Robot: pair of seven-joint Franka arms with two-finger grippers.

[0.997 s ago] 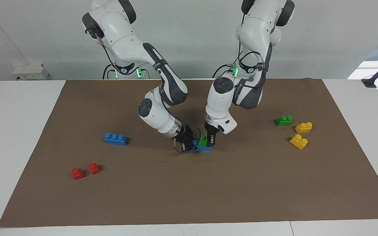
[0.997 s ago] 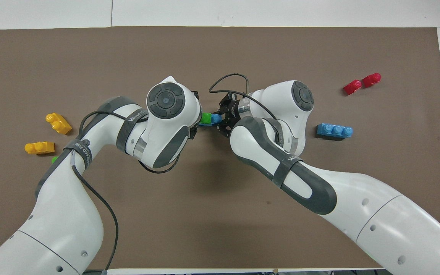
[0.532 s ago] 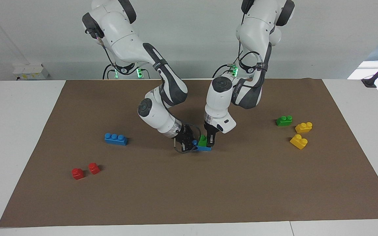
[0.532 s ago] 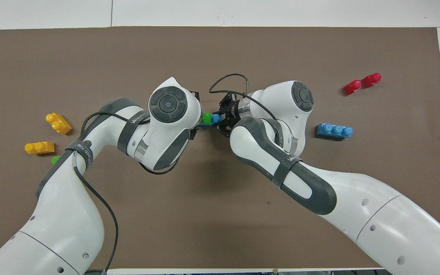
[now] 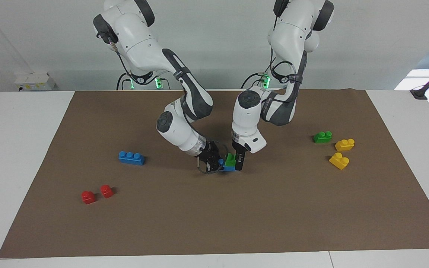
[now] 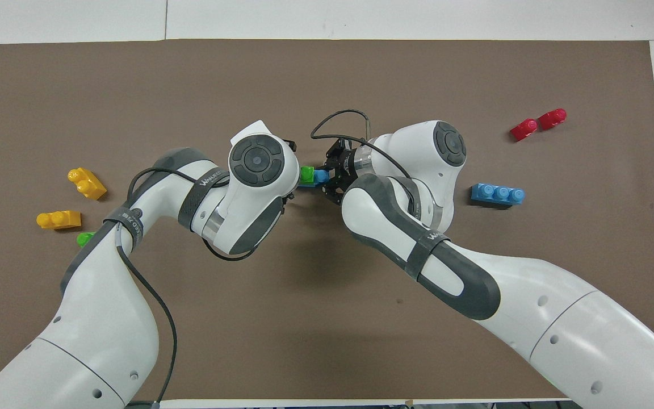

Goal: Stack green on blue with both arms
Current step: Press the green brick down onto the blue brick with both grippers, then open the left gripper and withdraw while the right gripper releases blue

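The small bright green two-stud plastic brick (image 5: 230, 160) sits on the low blue three-stud plastic brick (image 5: 229, 168) mid-mat on the worktop, so the stack looks made. The right gripper (image 5: 210, 163) is pinched shut on the blue brick's end toward the right arm, steadying it. The left gripper (image 5: 239, 162) is right beside the green brick at the left arm's end; whether it is spread or gripping, I can't tell. What's left, I'd judge: both arms letting go and clearing off.
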